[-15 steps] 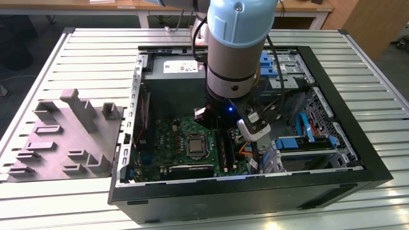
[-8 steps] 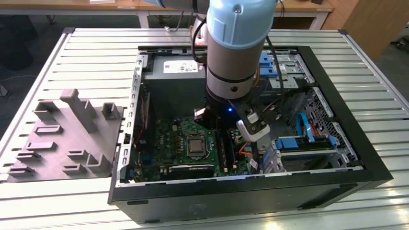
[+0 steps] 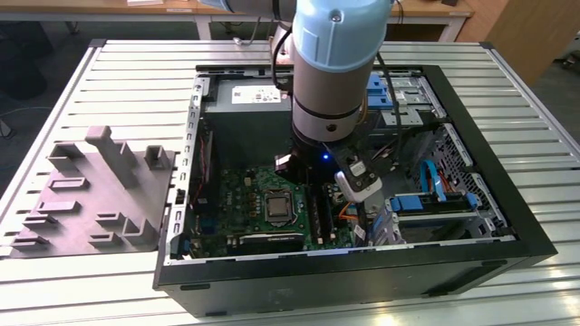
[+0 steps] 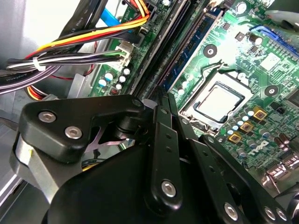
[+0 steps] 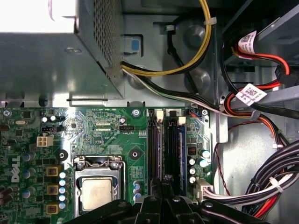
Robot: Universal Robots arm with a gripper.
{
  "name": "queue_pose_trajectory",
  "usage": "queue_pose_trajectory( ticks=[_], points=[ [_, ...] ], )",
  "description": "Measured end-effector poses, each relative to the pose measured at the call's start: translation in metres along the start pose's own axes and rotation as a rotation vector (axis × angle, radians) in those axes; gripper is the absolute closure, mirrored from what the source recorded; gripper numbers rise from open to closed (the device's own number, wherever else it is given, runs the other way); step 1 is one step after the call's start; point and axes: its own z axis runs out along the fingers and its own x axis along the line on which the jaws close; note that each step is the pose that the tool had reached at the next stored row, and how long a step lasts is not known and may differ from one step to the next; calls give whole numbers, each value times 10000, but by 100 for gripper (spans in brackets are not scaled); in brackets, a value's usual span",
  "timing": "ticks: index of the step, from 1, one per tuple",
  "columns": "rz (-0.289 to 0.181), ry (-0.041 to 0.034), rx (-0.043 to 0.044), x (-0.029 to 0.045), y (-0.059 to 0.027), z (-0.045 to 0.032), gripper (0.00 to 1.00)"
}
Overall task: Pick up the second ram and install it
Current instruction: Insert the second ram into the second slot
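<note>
My gripper [image 3: 306, 178] reaches down into the open computer case [image 3: 507, 204], over the black memory slots [image 3: 319, 216] beside the processor socket [image 3: 274, 206]. In both wrist views the fingers [image 4: 161, 100] stand pressed together. Running straight away from them is the second ram [image 5: 161, 149], a thin dark stick seen edge-on that stands in a slot next to the socket [image 5: 96, 192]. Another blue-green stick [image 4: 198, 44] sits in the neighbouring slot [image 5: 180, 149]. I cannot see how deep the held stick sits.
Bundled power cables [image 4: 70, 58] and red and yellow wires [image 5: 261, 58] lie close beside the slots. The power supply box [image 5: 56, 51] stands behind the board. On the slatted table, at the exterior view's left, a grey moulded fixture [image 3: 91, 197] lies.
</note>
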Motion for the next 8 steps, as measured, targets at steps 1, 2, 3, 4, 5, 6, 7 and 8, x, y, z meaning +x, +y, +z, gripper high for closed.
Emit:
queue_pose_trajectory(
  ticks=[1, 2, 3, 4, 5, 6, 7, 8],
  points=[
    [0, 0, 2, 0, 0, 0, 89],
    [0, 0, -2, 1, 0, 3, 89],
    [0, 0, -1, 1, 0, 3, 89],
    [0, 0, -2, 1, 0, 3, 89],
    [0, 0, -1, 1, 0, 3, 89],
    [0, 0, -2, 1, 0, 4, 89],
    [0, 0, -1, 1, 0, 4, 89],
    [0, 0, -1, 1, 0, 4, 89]
  ],
)
